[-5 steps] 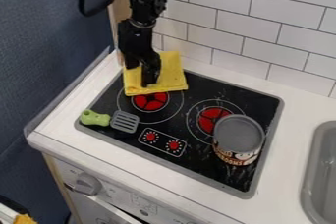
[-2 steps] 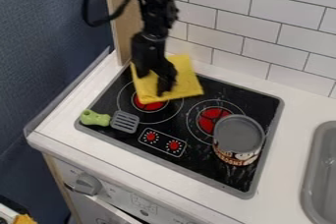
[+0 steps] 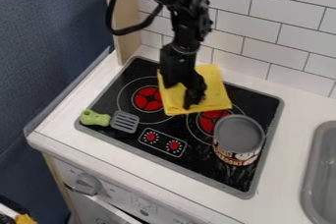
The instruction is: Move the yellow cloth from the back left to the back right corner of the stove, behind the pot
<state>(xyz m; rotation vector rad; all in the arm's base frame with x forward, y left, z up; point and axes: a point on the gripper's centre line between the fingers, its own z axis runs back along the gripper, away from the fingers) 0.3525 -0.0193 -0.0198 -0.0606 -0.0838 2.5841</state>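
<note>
The gripper (image 3: 183, 97) points down onto a yellow cloth (image 3: 213, 96), touching it toward its left side. Spread mostly flat, the cloth lies over the back middle of the black stovetop (image 3: 197, 166), between the two red burners, and partly covers the right one. A can (image 3: 238, 142) with a grey top and a patterned side stands on the stovetop's right part, just in front of the cloth. At the left front lies a spatula (image 3: 125, 121) with a green handle and grey slotted head.
A white tiled wall (image 3: 279, 31) rises behind the counter (image 3: 298, 105). The grey sink (image 3: 318, 169) is at the right edge. A wooden post (image 3: 125, 41) stands at the back left, beside the dark blue wall.
The gripper and the yellow cloth have moved together to the right and slightly toward the front, from the left burner to between the burners. The can and spatula have stayed put.
</note>
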